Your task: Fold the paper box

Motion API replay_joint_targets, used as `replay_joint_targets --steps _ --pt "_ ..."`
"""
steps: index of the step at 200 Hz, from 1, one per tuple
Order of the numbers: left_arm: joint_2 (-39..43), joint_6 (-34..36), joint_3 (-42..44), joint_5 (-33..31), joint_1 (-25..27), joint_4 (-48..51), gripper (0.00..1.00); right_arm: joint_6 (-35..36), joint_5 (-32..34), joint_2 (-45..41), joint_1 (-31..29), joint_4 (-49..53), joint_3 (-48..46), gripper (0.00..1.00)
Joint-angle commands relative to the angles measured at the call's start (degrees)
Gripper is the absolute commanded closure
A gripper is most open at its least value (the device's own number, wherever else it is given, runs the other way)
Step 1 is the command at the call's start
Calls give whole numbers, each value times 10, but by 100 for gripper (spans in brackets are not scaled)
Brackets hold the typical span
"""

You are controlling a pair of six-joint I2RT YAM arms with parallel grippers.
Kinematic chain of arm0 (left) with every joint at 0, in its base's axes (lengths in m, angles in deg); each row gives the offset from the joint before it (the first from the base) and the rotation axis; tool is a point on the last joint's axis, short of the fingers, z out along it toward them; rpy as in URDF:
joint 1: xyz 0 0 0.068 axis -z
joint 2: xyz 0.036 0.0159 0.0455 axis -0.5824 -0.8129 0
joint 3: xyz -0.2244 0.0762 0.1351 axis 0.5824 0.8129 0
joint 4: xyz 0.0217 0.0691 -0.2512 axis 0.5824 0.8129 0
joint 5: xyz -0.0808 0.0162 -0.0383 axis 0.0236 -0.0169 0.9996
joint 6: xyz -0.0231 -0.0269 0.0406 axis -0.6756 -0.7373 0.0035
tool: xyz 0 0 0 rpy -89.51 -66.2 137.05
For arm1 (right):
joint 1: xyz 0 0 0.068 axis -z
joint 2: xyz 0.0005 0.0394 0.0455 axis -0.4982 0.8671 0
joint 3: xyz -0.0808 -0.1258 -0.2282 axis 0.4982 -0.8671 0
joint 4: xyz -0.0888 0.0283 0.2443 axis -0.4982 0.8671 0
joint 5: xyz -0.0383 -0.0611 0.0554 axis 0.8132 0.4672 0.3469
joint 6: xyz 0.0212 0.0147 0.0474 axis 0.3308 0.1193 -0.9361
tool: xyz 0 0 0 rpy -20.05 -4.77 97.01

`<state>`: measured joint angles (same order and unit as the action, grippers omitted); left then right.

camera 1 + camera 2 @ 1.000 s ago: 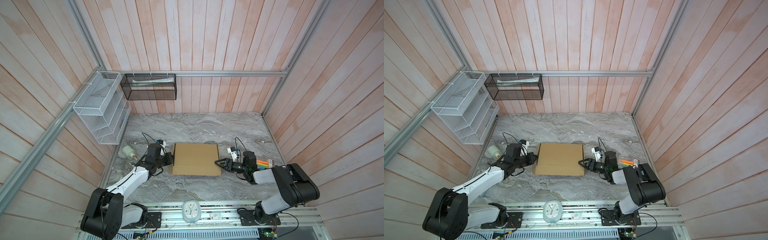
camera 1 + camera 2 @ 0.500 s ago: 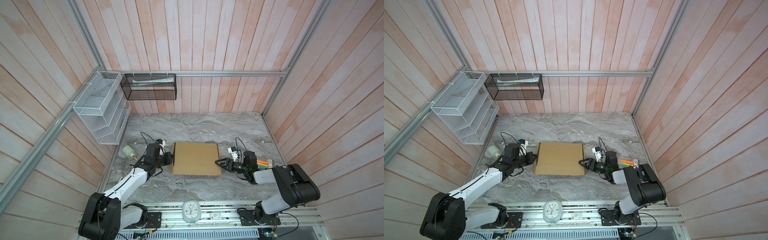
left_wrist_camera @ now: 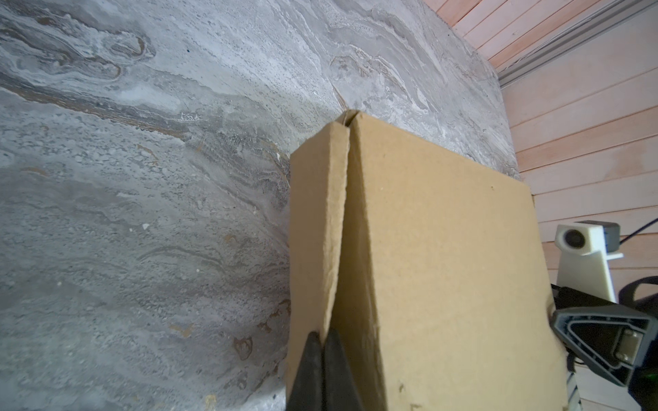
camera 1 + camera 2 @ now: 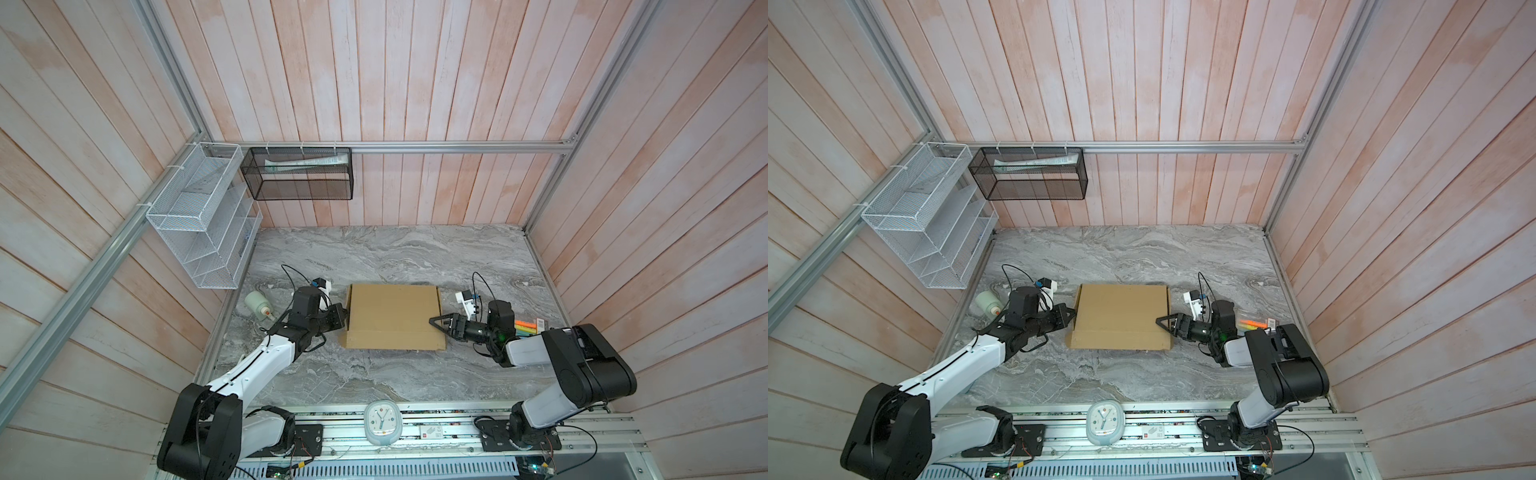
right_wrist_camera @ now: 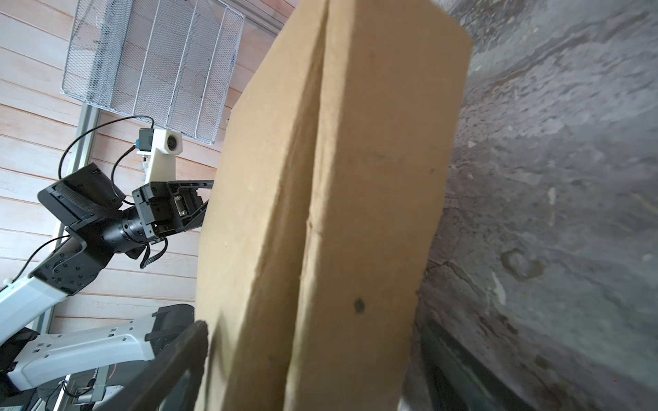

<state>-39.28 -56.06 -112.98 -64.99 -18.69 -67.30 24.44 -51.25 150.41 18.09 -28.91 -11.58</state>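
**A:** What's the setting?

**B:** A grey marbled table (image 4: 374, 257) with pale plank walls (image 4: 415, 83) around it. The paper box (image 4: 392, 316) lies flat and closed in the middle, between the two arms.

**A:** Which arm is nearer?

**B:** Both are at it. The left gripper (image 4: 341, 319) sits at the box's left edge and the right gripper (image 4: 436, 323) at its right edge. The box's longer side seems to run from one arm to the other, so each meets a short end.

**A:** Are the grippers holding anything?

**B:** The left one is pinched together and holds the thin edge of the box's left side flap. In its wrist view the tips sit at the slit (image 3: 341, 213) between the lid and the side flap. The right one is spread wide, with the box's right side between the jaws. I see no squeeze on the cardboard there.

**A:** So what does the next move turn on?

**B:** Probably that left slit. The closed tips point along it, so the left arm looks best placed to press the flap home.
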Motion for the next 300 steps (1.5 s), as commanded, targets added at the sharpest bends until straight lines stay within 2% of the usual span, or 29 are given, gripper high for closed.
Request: replay_joint_targets --steps 1,67,124,167,235,300 --pt "-3 -12 9 16 -2 -32 100 -4 -14 5 3 -17 14 7" --pt "-41 -7 -2 -9 30 -44 100 -12 -13 -15 -2 -8 19 16" --pt "-57 -8 -13 -17 36 -51 100 -15 -8 -15 -6 -6 22 25" --pt "-54 -12 -13 -26 36 -52 91 -15 -6 -14 -6 -5 21 35" --pt "-36 -13 -23 -35 35 -38 74 -20 8 -15 -6 -6 18 41" --pt "-11 -10 -29 -35 28 -20 63 -32 21 -14 -7 -20 8 48"
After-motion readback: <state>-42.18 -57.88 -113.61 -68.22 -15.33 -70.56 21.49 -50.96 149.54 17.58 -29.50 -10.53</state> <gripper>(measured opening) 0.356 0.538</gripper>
